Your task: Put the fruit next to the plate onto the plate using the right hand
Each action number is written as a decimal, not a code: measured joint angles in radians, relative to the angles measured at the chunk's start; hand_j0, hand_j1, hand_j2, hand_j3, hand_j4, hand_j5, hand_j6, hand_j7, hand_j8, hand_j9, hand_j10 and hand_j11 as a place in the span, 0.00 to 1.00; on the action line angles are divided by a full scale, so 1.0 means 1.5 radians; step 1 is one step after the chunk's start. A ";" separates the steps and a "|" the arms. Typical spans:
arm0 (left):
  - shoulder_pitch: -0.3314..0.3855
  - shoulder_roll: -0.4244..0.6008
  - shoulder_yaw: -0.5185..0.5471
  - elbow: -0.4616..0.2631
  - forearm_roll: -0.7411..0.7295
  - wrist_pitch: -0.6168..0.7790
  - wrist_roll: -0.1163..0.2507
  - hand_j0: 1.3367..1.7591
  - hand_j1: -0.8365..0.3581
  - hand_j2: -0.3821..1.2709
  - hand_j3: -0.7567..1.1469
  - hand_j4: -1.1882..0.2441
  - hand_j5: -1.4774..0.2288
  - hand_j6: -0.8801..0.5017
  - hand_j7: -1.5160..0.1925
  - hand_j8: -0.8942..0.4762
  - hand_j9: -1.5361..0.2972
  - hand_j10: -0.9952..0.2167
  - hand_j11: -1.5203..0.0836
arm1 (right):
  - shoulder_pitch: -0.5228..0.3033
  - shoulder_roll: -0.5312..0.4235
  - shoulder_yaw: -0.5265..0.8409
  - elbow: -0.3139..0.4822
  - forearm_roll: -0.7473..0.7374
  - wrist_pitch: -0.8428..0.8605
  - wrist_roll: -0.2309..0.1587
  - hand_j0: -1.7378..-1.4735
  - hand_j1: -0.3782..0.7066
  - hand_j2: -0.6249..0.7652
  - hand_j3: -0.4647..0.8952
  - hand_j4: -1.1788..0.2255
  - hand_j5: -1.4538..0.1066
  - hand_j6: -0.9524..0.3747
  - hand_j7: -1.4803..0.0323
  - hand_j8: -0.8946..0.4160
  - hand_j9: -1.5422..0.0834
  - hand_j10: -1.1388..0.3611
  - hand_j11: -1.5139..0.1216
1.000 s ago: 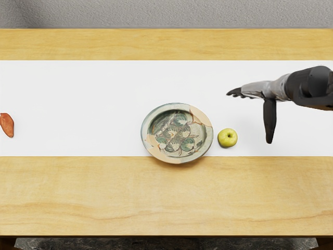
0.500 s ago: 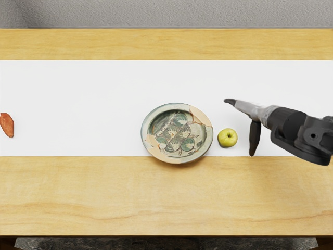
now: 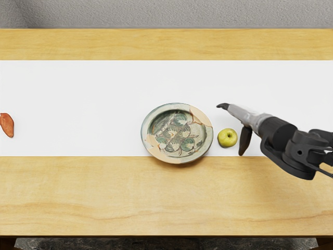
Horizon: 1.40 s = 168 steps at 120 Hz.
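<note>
The green-yellow apple lies on the white runner, just beside the patterned plate's rim but not on it. It sits just ahead of the right hand and apart from it. The hand is spread and holds nothing. One long finger reaches out past the far side of the apple, while the thumb hangs down close to its outer side. From this I judge the step to be the approach, with the grasp not yet made. The next move calls for bringing the palm in until the apple sits between finger and thumb, then closing round it. The fruit is round and could roll toward the plate if nudged. After that comes a short lift and carry over the rim, which lies just beyond the apple from the hand. A reddish-orange thing lies well off at the table's far end.
</note>
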<state>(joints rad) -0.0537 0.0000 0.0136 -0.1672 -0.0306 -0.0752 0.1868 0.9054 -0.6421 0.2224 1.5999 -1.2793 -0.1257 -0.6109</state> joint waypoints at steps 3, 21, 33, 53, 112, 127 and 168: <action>0.000 0.000 0.000 0.000 0.000 0.000 0.000 0.76 0.98 0.23 0.40 0.82 0.86 0.63 0.88 0.65 0.83 0.81 0.94 | -0.001 0.003 -0.001 0.000 -0.010 -0.001 0.000 0.30 0.13 0.44 0.34 0.77 0.85 0.64 0.90 0.61 0.87 0.69 0.85; 0.000 0.000 0.000 0.000 0.000 0.000 0.000 0.76 0.98 0.23 0.40 0.82 0.86 0.63 0.88 0.65 0.83 0.81 0.94 | -0.005 0.013 -0.004 0.000 -0.043 0.001 0.000 0.30 0.12 0.44 0.34 0.77 0.86 0.65 0.90 0.61 0.88 0.70 0.86; 0.000 0.000 0.000 0.000 0.000 0.000 0.000 0.76 0.98 0.23 0.40 0.82 0.86 0.63 0.88 0.65 0.83 0.81 0.94 | -0.010 0.011 -0.005 -0.001 -0.049 0.002 0.000 0.30 0.12 0.44 0.34 0.77 0.86 0.65 0.90 0.61 0.88 0.70 0.86; 0.000 0.000 0.000 0.000 0.000 0.000 0.000 0.76 0.98 0.23 0.40 0.82 0.86 0.63 0.88 0.65 0.83 0.81 0.94 | -0.017 0.009 -0.005 -0.001 -0.052 0.003 0.000 0.30 0.15 0.44 0.34 0.76 0.84 0.63 0.88 0.60 0.86 0.68 0.84; 0.000 0.000 0.000 0.000 0.000 0.000 0.000 0.76 0.98 0.23 0.40 0.82 0.86 0.63 0.88 0.65 0.83 0.81 0.94 | -0.001 0.006 0.016 -0.002 -0.043 0.081 0.000 0.30 0.25 0.42 0.34 0.69 0.76 0.56 0.80 0.52 0.78 0.62 0.76; 0.000 0.000 0.000 0.000 0.000 0.000 0.000 0.76 0.98 0.23 0.40 0.82 0.86 0.63 0.88 0.65 0.83 0.81 0.94 | 0.001 0.003 0.023 -0.001 -0.043 0.085 0.000 0.30 0.28 0.42 0.34 0.67 0.74 0.54 0.78 0.50 0.76 0.60 0.74; 0.000 0.000 0.000 0.000 0.000 0.000 0.000 0.76 0.98 0.23 0.40 0.82 0.86 0.63 0.88 0.65 0.83 0.81 0.94 | -0.019 0.003 0.035 -0.001 -0.034 0.064 0.000 0.30 0.33 0.41 0.34 0.64 0.70 0.51 0.75 0.47 0.73 0.58 0.71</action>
<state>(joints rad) -0.0537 0.0000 0.0137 -0.1672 -0.0306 -0.0752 0.1865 0.8766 -0.6374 0.2744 1.5984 -1.3308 -0.0294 -0.6109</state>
